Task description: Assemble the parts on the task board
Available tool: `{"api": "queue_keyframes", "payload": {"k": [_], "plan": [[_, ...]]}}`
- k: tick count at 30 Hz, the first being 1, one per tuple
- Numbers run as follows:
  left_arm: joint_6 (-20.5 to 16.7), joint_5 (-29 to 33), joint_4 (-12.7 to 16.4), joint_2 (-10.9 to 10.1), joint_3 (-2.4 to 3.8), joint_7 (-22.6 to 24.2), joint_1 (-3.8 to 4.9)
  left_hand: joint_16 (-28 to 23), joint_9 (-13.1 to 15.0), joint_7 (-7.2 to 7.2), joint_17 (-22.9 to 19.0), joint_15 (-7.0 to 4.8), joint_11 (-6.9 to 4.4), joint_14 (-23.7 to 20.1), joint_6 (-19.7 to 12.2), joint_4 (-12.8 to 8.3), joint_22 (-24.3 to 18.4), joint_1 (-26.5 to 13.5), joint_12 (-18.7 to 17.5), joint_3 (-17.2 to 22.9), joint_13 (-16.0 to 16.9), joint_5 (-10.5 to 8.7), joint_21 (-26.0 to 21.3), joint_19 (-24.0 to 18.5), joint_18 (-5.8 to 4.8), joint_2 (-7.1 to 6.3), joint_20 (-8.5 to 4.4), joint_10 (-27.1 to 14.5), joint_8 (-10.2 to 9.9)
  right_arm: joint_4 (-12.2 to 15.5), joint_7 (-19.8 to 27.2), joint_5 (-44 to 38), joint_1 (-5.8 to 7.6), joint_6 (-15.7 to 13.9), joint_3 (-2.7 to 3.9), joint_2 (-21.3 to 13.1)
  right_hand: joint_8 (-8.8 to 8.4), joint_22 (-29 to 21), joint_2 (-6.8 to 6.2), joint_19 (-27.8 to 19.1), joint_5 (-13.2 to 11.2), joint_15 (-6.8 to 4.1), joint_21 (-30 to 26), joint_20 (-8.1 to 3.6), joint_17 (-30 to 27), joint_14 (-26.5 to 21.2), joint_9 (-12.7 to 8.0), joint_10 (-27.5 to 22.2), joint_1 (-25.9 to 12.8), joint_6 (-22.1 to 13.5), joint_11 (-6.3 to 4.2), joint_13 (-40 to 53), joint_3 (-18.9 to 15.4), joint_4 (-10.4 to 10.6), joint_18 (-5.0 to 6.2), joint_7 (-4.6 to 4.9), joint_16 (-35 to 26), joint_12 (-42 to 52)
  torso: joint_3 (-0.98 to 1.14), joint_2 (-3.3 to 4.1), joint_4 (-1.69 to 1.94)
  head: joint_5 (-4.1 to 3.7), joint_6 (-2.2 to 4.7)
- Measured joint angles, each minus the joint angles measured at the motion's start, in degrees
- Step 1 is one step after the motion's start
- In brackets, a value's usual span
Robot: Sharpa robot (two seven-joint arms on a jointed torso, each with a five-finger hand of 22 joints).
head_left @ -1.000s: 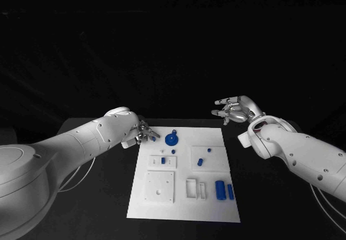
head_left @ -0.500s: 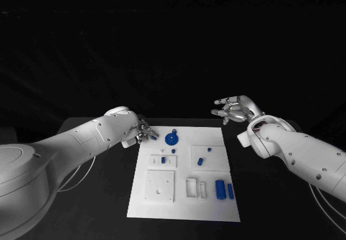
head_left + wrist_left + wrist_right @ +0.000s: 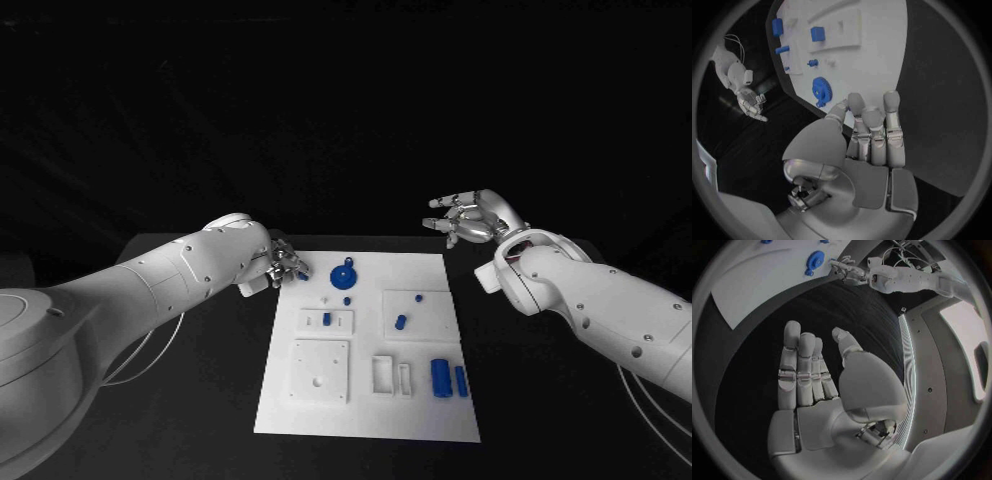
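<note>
Small blue parts, among them a round blue gear point(image 3: 343, 277), are seen lying on the white rectangular task board point(image 3: 368, 410) mid-table, while the left hand point(image 3: 284, 264) at its far-left corner holds a small blue part and the raised right hand point(image 3: 469, 221) is held empty, fingers extended.

The table point(image 3: 188, 400) is black. The task board point(image 3: 372, 420) on it is plain white, with raised white plates of the same shade. The parts are blue: a round gear point(image 3: 343, 277), a small block point(image 3: 326, 320), a short peg point(image 3: 400, 323) and 2 cylinders lying on their sides. Both arms are white; the left hand point(image 3: 283, 266) and the right hand point(image 3: 464, 222) are silver.
</note>
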Motion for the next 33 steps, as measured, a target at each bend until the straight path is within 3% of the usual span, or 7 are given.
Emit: {"api": "queue_keyframes", "payload": {"k": [1, 2, 8, 18, 21, 26, 33], "plan": [[-0.1, 0.2, 0.4, -0.3, 0.00, 0.0, 0.00, 0.0, 0.0, 0.00, 0.1, -0.15, -0.19, 0.2, 0.0, 0.2, 0.0, -0.8, -0.1, 0.4, 0.0, 0.10, 0.3, 0.0, 0.00, -0.09, 0.00, 0.2, 0.1, 0.0, 0.0, 0.0, 0.00, 0.0, 0.00, 0.0, 0.00, 0.0, 0.00, 0.0, 0.0, 0.00, 0.0, 0.00, 0.0, 0.0, 0.0, 0.0, 0.0, 0.0, 0.00, 0.0, 0.0, 0.0, 0.00, 0.00, 0.0, 0.0, 0.01, -0.03, 0.02, 0.00, -0.01], [-0.2, 0.6, 1.1, -0.7, 0.01, -0.1, 0.00, 0.0, 1.8, -0.01, 0.3, -0.16, -0.10, 0.2, 0.0, -1.1, 0.0, -1.8, -0.3, 2.4, 0.0, 0.29, 0.5, 0.0, 0.00, -0.35, 0.00, 0.5, 0.0, 0.0, 0.0, 0.0, 0.00, 0.0, 0.00, -0.1, 0.00, 0.0, 0.00, 0.0, 0.0, 0.00, 0.0, 0.00, 0.0, 0.0, 0.0, 0.0, 0.0, 0.0, 0.00, 0.0, 0.0, 0.0, 0.00, 0.00, 0.0, 0.0, 0.00, -0.04, 0.03, 0.00, -0.01], [-1.6, 2.3, 7.1, -4.0, 0.07, -0.9, 0.16, 0.0, 4.5, -0.01, 0.5, -0.36, -0.18, 0.4, 0.0, -1.2, 0.0, -2.0, -0.3, 2.5, 0.0, 0.86, 0.7, 0.0, 0.00, -0.50, 0.00, 0.9, -0.7, 0.0, 0.0, 0.0, 0.00, 0.1, -0.01, -0.3, 0.00, 0.0, 0.00, 0.0, 0.0, 0.00, 0.0, 0.00, 0.0, 0.0, 0.0, 0.0, 0.0, 0.0, 0.00, 0.0, 0.0, 0.0, 0.00, 0.00, 0.0, 0.0, 0.07, -0.18, 0.14, 0.16, -0.08], [-8.4, 5.3, 23.4, -11.8, -0.26, -4.8, 0.55, 0.0, 5.4, 0.22, 0.9, -0.45, -0.47, 1.3, 0.2, -1.8, 0.0, -2.4, -0.6, 3.1, -0.1, 0.88, 0.7, 0.2, 0.00, -0.89, -0.22, 2.0, -1.1, -0.3, 0.0, 0.2, 0.00, 0.1, -0.01, -0.7, 0.00, 0.0, 0.00, 0.0, 0.0, 0.00, 0.0, 0.00, 0.0, 0.0, 0.0, 0.0, 0.0, 0.0, 0.00, 0.0, 0.0, 0.0, 0.00, 0.00, 0.0, 0.0, 0.24, -0.91, 0.86, 0.01, -0.69], [-10.6, 5.8, 27.6, -13.6, -0.77, -6.0, 0.59, 0.0, 6.3, 0.43, 1.3, -0.64, -0.38, 1.5, 0.4, -3.2, 0.0, -2.8, -0.9, 4.5, -0.1, 0.87, 0.9, 0.4, 0.00, -1.26, -0.36, 2.3, -1.2, -0.5, -0.1, 0.2, -0.01, 0.2, -0.01, -0.7, 0.00, 0.0, 0.00, 0.0, 0.0, 0.00, 0.0, 0.00, 0.0, 0.0, 0.0, 0.0, 0.0, 0.0, 0.00, 0.0, 0.0, 0.0, 0.00, 0.00, 0.0, 0.0, 0.24, -1.12, 1.04, -0.01, -0.91], [-13.9, 6.1, 32.9, -15.8, -2.18, -8.0, 0.59, 0.0, 7.0, 0.52, 1.8, -0.67, -0.58, 2.3, 0.5, -3.2, 0.0, -2.8, -0.9, 4.5, -0.2, 0.85, 0.9, 0.9, 0.00, -1.26, -0.42, 3.0, -1.4, -0.7, -0.1, 0.3, -0.01, 0.2, -0.01, -0.6, 0.00, 0.0, 0.00, 0.0, 0.0, 0.00, 0.0, 0.00, 0.0, 0.0, 0.0, 0.0, 0.0, 0.0, 0.00, 0.0, 0.0, 0.0, 0.00, 0.00, 0.0, 0.0, 0.27, -1.48, 1.27, -0.05, -1.34], [-17.4, 4.6, 37.2, -17.4, -4.37, -10.0, 0.56, 0.0, 7.1, 0.83, 2.3, -0.76, -0.59, 2.8, 0.8, -3.2, 0.0, -2.8, -1.6, 4.5, -0.3, 0.84, 1.1, 0.9, 0.00, -1.25, -0.42, 3.4, -1.7, -0.9, -0.1, 0.3, -0.06, 0.3, -0.01, -0.5, 0.00, 0.0, 0.00, 0.0, 0.2, 0.00, 0.0, 0.00, 0.0, 0.0, 0.0, 0.0, 0.0, -0.4, 0.00, 0.0, 0.0, 0.0, 0.00, 0.00, 0.0, 0.0, 0.27, -1.82, 1.53, -0.13, -1.94]]}}
